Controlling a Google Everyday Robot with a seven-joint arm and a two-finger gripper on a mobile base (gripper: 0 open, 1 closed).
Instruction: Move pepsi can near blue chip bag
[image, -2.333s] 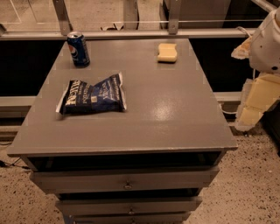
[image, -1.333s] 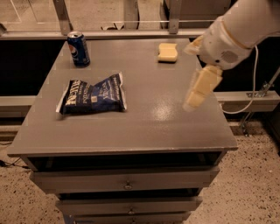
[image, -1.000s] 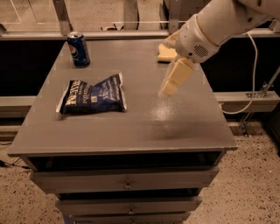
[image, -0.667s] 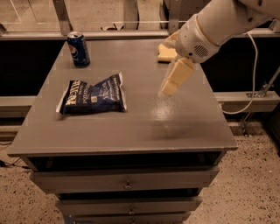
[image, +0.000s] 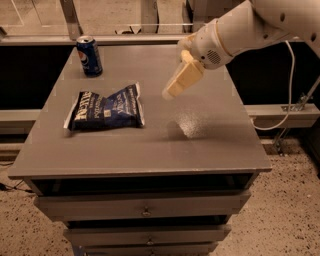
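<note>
1 can (image: 89, 49), 1 bag (image: 106, 107) — hand (image: 173, 88) above table (image: 200, 150)

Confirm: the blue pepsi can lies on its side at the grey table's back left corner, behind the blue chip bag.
Not quite. The camera view shows the blue aluminium pepsi can standing upright, not lying on its side, at the back left corner of the grey table, behind the crumpled dark blue chip bag. The gripper hangs above the table, right of the bag.
</note>
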